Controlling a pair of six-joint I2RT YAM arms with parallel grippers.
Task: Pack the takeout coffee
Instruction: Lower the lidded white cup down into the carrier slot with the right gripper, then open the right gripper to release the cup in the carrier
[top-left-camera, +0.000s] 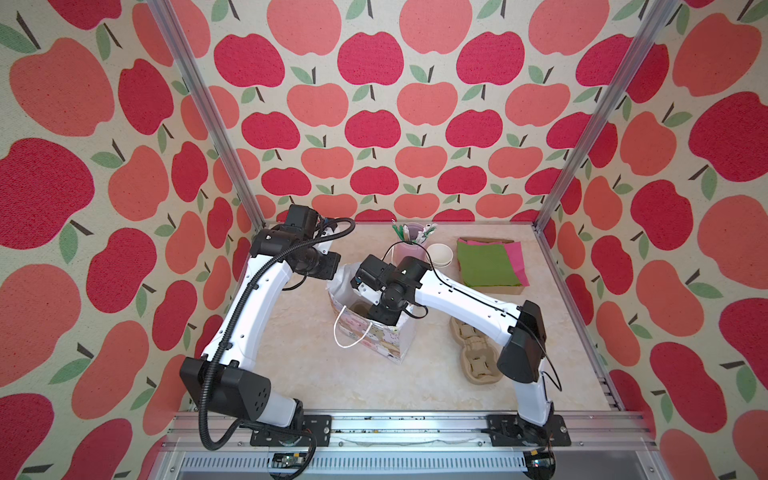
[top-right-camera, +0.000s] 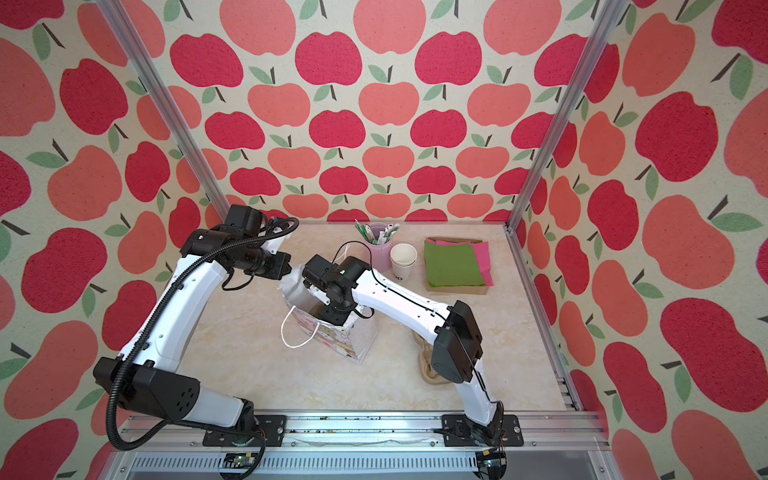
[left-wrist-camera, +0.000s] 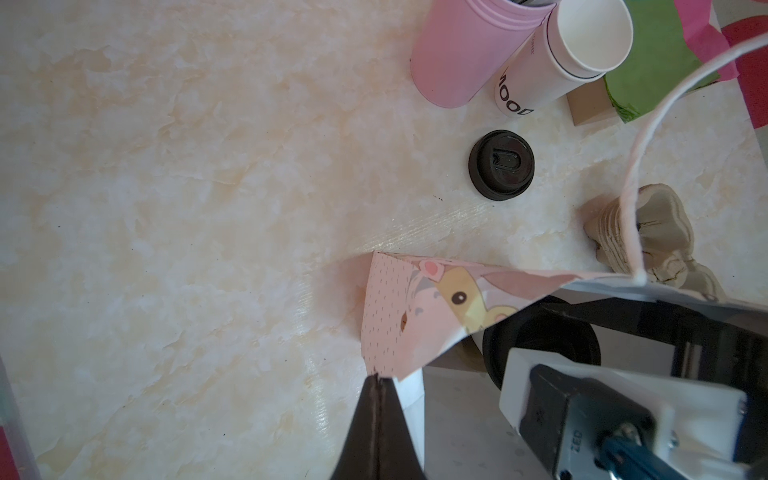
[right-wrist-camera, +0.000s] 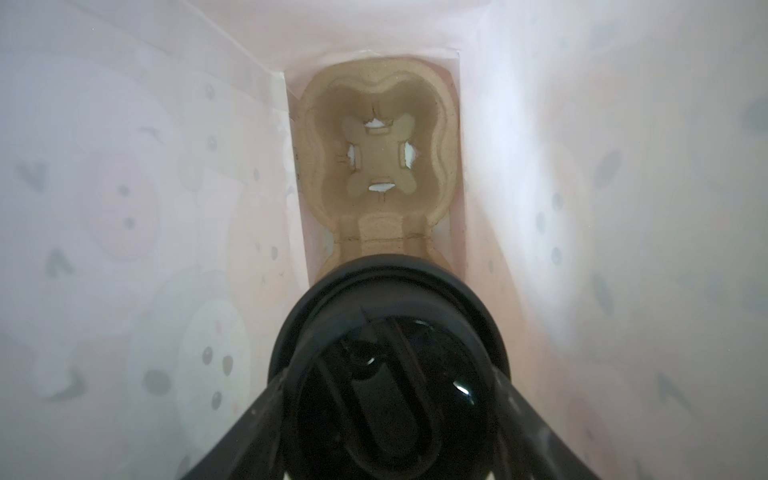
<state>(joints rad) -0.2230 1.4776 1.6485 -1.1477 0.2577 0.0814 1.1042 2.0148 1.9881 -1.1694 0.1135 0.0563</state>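
Your left jaws pinched the pink paper bag (left-wrist-camera: 395, 316). Inside it, your right jaws gripped the coffee's round black lid (right-wrist-camera: 388, 361).

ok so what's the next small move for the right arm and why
Probably open the right fingers: the black-lidded takeout cup is deep in the pink paper bag, over the tan pulp carrier, while the left fingers pinch its rim.

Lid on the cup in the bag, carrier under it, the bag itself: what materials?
Takeout coffee lid: glossy black plastic, sharp highlights.
Carrier: matte tan moulded pulp, soft torn-looking cutouts.
Bag: probably printed paper; crisp folds, light shows through walls.
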